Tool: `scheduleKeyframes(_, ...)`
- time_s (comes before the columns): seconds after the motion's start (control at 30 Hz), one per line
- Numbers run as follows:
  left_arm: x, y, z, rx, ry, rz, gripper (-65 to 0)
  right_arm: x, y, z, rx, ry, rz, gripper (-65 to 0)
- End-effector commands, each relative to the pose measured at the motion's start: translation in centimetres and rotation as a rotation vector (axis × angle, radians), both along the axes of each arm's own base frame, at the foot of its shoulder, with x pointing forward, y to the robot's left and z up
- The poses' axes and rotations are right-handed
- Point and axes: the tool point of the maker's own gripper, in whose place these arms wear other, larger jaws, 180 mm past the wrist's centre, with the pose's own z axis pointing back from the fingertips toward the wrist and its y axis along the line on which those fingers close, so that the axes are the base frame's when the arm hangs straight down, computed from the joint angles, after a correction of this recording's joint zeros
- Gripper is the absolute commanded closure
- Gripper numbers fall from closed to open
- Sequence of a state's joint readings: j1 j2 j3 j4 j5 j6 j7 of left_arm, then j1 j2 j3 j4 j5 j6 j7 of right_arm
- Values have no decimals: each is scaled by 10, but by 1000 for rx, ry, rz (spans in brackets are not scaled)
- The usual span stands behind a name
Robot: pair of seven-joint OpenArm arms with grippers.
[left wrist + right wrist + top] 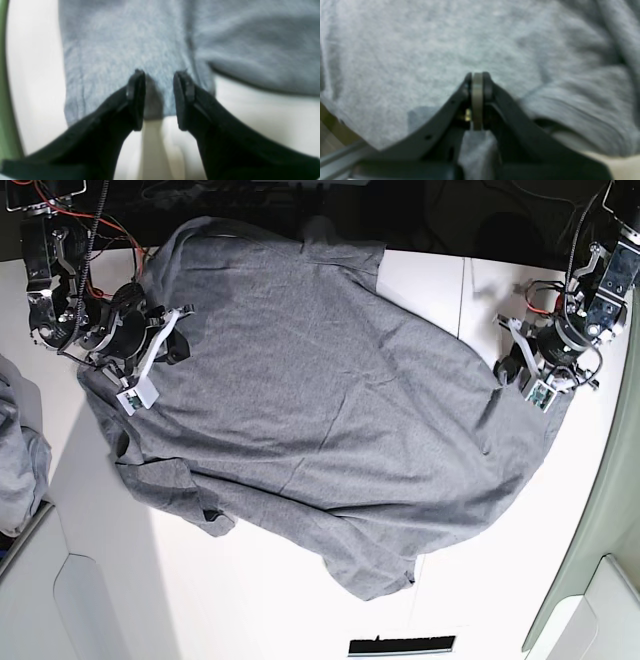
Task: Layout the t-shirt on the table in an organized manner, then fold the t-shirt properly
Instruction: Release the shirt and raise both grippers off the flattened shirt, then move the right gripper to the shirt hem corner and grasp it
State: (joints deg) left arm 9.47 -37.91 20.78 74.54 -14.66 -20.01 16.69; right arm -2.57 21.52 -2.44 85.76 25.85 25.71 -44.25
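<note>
The heather-grey t-shirt lies spread front-down or front-up across the white table, wrinkled, with one sleeve bunched at the lower left and its top edge over the table's far edge. My right gripper is at the shirt's left side. In the right wrist view it is shut, with grey cloth showing between the finger arms. My left gripper is at the shirt's right edge. In the left wrist view it is open, with the shirt's edge between its fingers.
A smaller heap of grey cloth lies at the left edge. A dark seam crosses the table at the back right. A black bar sits at the front edge. The table's curved right edge borders green floor.
</note>
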Motion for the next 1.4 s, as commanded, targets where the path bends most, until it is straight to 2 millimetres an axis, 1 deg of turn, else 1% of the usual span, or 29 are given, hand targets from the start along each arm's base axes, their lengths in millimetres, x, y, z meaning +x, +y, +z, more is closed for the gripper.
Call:
scheduleKeyframes(0.0, -48, -9, -20, 22, 165, -59, -221, 11, -7, 11, -3, -40, 1, 0)
scheduleKeyframes(0.1, -67, -35, -12, -17, 148, -81, -221, 11, -14, 11, -22, -40, 3, 0)
scheduleKeyframes(0.17, -76, -41, -10, -12, 135, -72, -221, 11, -18, 11, -32, -40, 4, 0)
scheduleKeyframes(0.27, -92, -42, -14, 13, 148, -80, -221, 11, -23, 12, -43, -41, 5, 0)
scheduleKeyframes(0.37, -113, -38, -20, 57, 184, -112, -221, 14, -31, 15, -49, -51, -15, 0)
scheduleKeyframes(0.47, -135, -38, -25, 57, 226, -113, -221, 25, -45, 24, -44, -92, -68, 0)
scheduleKeyframes(0.53, -142, -38, -26, 54, 237, -112, -221, 35, -55, 33, -32, -142, -113, 0)
scheduleKeyframes(0.57, -142, -38, -26, 53, 236, -111, -221, 41, -60, 39, -17, -170, -137, 0)
scheduleKeyframes(0.63, -138, -35, -24, 56, 226, -100, -221, 54, -64, 53, 24, -233, -176, 0)
scheduleKeyframes(0.67, -132, -33, -21, 55, 208, -93, -221, 60, -65, 59, 39, -262, -188, 0)
scheduleKeyframes(0.77, -106, -25, -6, 59, 135, -56, -221, 79, -64, 75, 45, -327, -191, 0)
scheduleKeyframes(0.8, -95, -22, 2, 59, 102, -43, -221, 86, -64, 80, 39, -347, -193, -14)
scheduleKeyframes(0.87, -75, -18, 20, 56, 34, -24, -221, 103, -63, 92, 24, -403, -200, -157)
scheduleKeyframes(0.9, -65, -17, 29, 54, -1, -17, -222, 112, -62, 99, 20, -438, -210, -216)
scheduleKeyframes(0.93, -56, -18, 38, 49, -33, -12, -222, 120, -63, 105, 13, -469, -227, -253)
scheduleKeyframes(0.97, -49, -18, 46, 46, -61, -10, -222, 129, -64, 111, 6, -496, -249, -267)
scheduleKeyframes(1.03, -36, -20, 61, 41, -110, -10, -222, 146, -65, 116, -10, -524, -283, -267)
scheduleKeyframes(1.1, -27, -20, 70, 38, -145, -9, -222, 162, -61, 113, -15, -525, -292, -267)
scheduleKeyframes(1.17, -19, -21, 74, 38, -163, -9, -222, 178, -55, 104, -20, -509, -288, -267)
scheduleKeyframes(1.27, -12, -23, 79, 20, -180, 0, -231, 190, -39, 78, -26, -445, -254, -267)
scheduleKeyframes(1.37, -3, -24, 84, 0, -198, 9, -231, 190, -18, 46, -31, -357, -206, -267)
